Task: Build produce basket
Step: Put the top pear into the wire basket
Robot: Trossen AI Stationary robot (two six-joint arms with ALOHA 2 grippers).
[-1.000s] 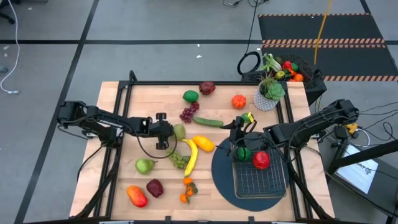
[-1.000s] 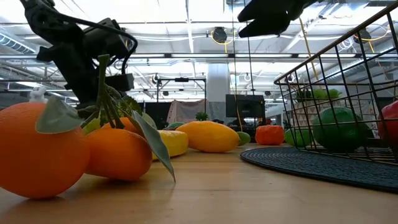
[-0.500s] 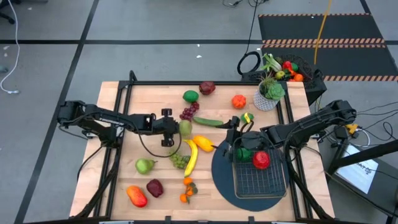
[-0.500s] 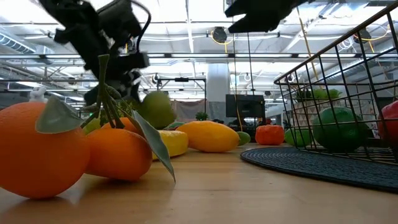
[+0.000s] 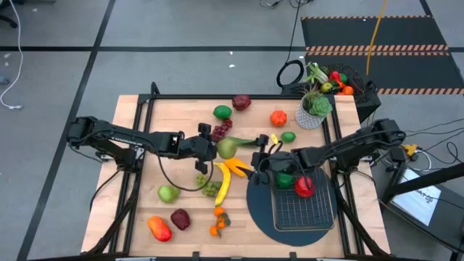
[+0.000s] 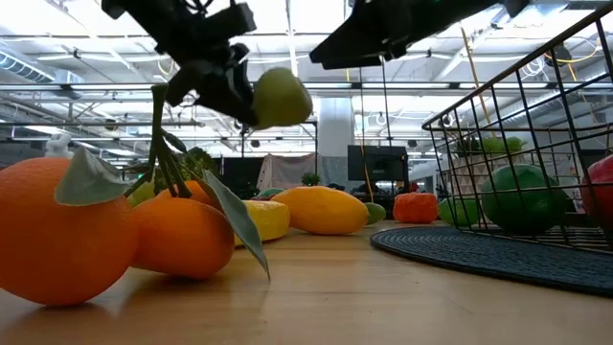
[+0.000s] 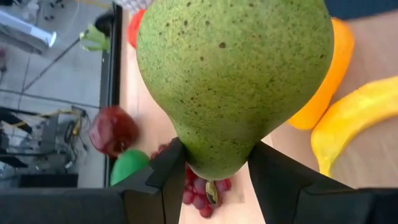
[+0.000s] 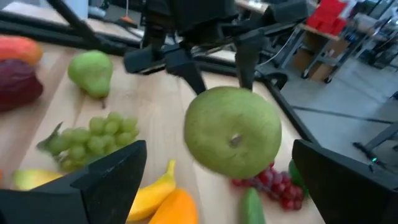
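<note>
My left gripper (image 5: 212, 148) is shut on a green speckled pear (image 5: 228, 148), held in the air above the table's middle; the pear also shows in the low view (image 6: 281, 96). My right gripper (image 5: 262, 161) is open and empty just to the right of the pear, facing it (image 8: 217, 148), at the left rim of the dark mat. The wire basket (image 5: 303, 210) rests on the round mat and holds a green fruit (image 5: 284, 180) and a red apple (image 5: 304, 186). A banana (image 5: 223, 181), green grapes (image 5: 209, 187) and purple grapes (image 5: 220, 132) lie on the table. My left gripper pinches the pear's narrow stem end (image 7: 211, 163) between its two fingers (image 7: 166, 175). The fingers come at a downward slant from the table's left. The pear is lifted clear of the table, its wide end pointing toward the table's right edge.
A cucumber (image 5: 243, 141), limes (image 5: 222, 112), a dark red apple (image 5: 241, 101), an orange fruit (image 5: 278, 117), another green pear (image 5: 168, 193) and oranges (image 5: 217, 221) lie about. A potted plant (image 5: 313, 109) stands at the far right, a black bin (image 5: 333, 80) behind it.
My left gripper has risen and gone toward the table's right edge with the pear, which has been lifted clear of the table. My right gripper has gone toward the table's left, toward the pear.
</note>
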